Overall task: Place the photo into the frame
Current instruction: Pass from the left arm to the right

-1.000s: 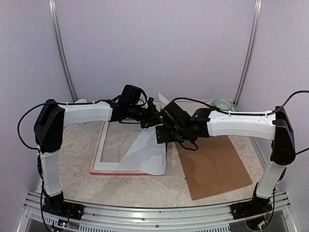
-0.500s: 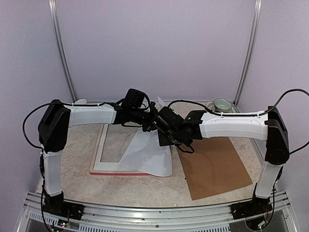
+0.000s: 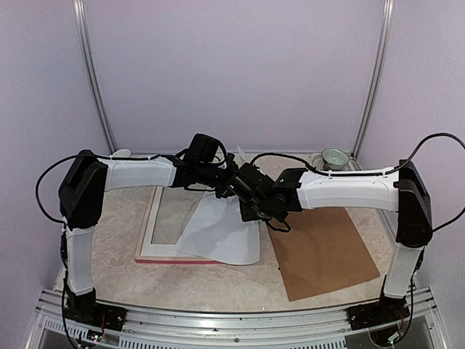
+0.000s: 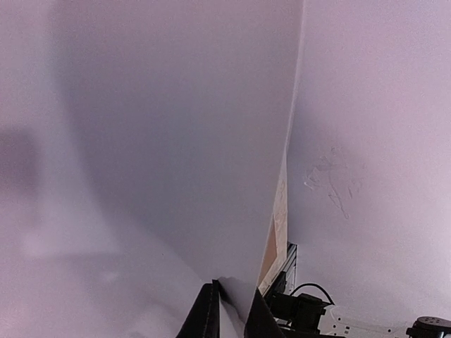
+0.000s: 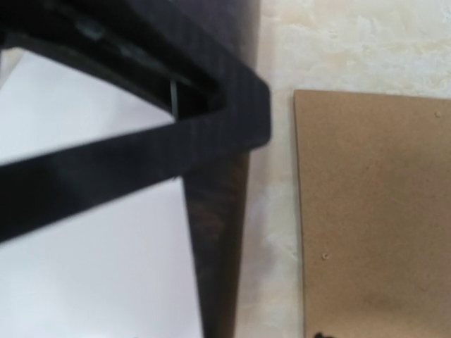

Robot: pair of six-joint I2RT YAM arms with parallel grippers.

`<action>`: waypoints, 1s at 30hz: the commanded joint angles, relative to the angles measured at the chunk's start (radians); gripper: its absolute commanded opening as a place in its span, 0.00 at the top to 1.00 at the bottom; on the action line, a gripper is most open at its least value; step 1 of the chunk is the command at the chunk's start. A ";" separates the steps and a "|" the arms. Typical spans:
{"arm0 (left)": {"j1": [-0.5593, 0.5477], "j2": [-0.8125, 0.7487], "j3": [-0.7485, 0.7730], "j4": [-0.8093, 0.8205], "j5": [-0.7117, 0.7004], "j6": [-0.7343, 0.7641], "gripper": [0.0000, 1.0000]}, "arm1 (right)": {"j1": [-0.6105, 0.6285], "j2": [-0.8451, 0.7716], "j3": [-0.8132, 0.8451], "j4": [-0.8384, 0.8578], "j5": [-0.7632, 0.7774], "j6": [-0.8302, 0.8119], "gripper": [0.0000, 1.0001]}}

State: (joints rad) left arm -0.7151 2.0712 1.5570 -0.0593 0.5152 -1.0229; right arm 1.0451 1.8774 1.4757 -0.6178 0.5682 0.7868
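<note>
The photo [image 3: 218, 236] shows its white back, sloping from both grippers down over the frame's right part onto the table. The frame [image 3: 174, 259] lies flat at left, its pink near rail showing. My left gripper [image 3: 227, 182] holds the photo's raised far edge. In the left wrist view its fingers [image 4: 232, 313] are shut on the white sheet [image 4: 176, 141]. My right gripper [image 3: 248, 198] sits right beside it over the sheet's upper right edge. The right wrist view shows white paper [image 5: 91, 267] with a dark strip along its edge, and a blurred black bar hides the jaws.
A plain brown backing board [image 3: 323, 251] lies flat on the marble table to the right of the photo; it also fills the right of the right wrist view [image 5: 373, 211]. A small round dish [image 3: 335, 156] sits at the back right corner. Walls close the back and sides.
My right gripper has stayed beside the left gripper, its jaws narrowing. The left arm shifted slightly right. The photo's lower edge has slid a little to the right.
</note>
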 commanded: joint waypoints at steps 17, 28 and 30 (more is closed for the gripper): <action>-0.008 0.011 0.020 0.023 -0.010 0.001 0.79 | -0.026 -0.028 -0.085 0.120 -0.094 0.015 0.89; -0.006 -0.017 0.000 0.050 0.002 0.010 0.01 | -0.034 -0.048 -0.102 0.136 -0.100 0.008 1.00; 0.002 -0.051 -0.028 0.090 -0.010 0.012 0.01 | -0.043 -0.056 -0.117 0.149 -0.104 0.000 1.00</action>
State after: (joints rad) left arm -0.7113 2.0735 1.5558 -0.0673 0.4946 -1.0210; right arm 1.0092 1.8519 1.3918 -0.4934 0.4866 0.8082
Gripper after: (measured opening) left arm 0.985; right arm 0.005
